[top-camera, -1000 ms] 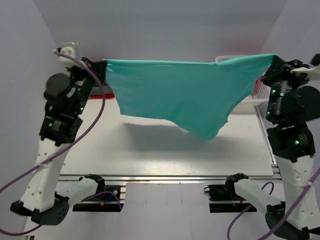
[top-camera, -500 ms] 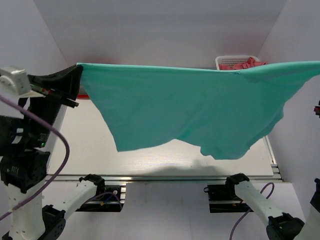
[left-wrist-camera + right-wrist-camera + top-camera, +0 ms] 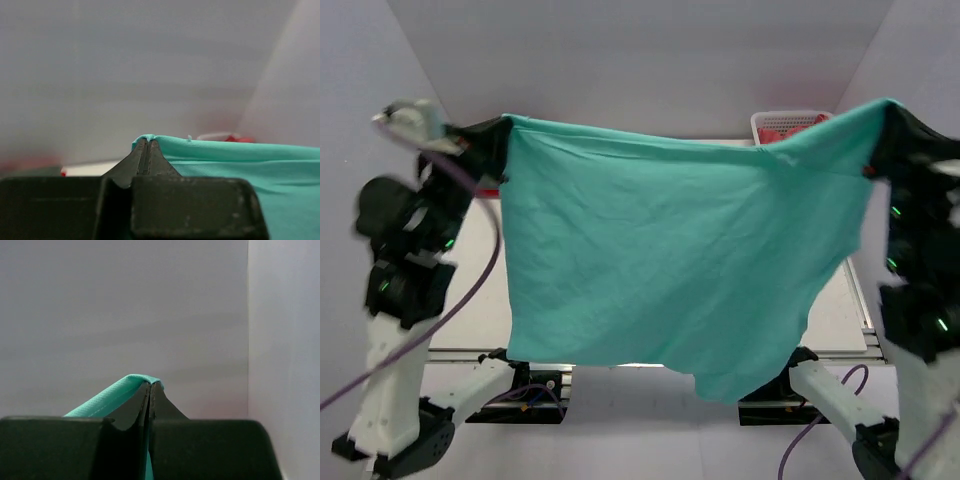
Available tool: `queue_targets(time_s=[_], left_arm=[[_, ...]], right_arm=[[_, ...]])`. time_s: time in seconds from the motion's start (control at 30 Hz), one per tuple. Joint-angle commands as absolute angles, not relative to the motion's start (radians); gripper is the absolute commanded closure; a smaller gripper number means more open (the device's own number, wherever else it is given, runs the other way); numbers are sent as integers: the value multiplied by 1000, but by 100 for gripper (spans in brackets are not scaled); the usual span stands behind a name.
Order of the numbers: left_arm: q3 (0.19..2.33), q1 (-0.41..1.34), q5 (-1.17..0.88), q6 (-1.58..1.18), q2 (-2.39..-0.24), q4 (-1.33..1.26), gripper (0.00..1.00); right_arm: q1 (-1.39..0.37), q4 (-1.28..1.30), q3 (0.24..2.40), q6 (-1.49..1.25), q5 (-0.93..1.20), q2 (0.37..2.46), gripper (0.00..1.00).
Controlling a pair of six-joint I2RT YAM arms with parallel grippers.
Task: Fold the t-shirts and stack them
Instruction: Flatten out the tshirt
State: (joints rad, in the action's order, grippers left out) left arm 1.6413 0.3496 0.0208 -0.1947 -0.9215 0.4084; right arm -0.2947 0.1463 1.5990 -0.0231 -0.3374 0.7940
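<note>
2 corners of the teal-green t-shirt are held aloft, 1 by each arm. The left gripper is clenched on the shirt's upper left corner. Its wrist view shows the jaws pressed together with teal cloth pinched at the tips. The right gripper is likewise clamped on the upper right corner, and its own view confirms the fold of hem caught between closed jaws.

Change noted: 1 second ago the shirt was already held up high between the grippers. Half a second ago the arms had swung wide and drawn the top edge taut. Now the grippers sit closer together and the cloth hangs as 1 broad sheet. In the top view it covers most of the table, and its lower edge reaches past the near rail.

We judge this a shake-out, opening the garment so it can be laid flat for folding. No fold is yet made. The white basket at the far right holds reddish cloth, so more shirts appear to be waiting.
</note>
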Motion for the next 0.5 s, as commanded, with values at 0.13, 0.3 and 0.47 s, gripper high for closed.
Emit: queue_targets(time_s=[0.13,0.3,0.47], left_arm=[[1509,342,426,-175,-1308,374,100],[1544,312,440,-196,-1686,312,100],[1734,256,353,-208,-1997,307,100]], right_arm=[[-278,-77,1450,35,-463,1240,100],[-236,-69,1491,8,-401,1501,100],[-193,-25,1603,-51,-292,1862,100]])
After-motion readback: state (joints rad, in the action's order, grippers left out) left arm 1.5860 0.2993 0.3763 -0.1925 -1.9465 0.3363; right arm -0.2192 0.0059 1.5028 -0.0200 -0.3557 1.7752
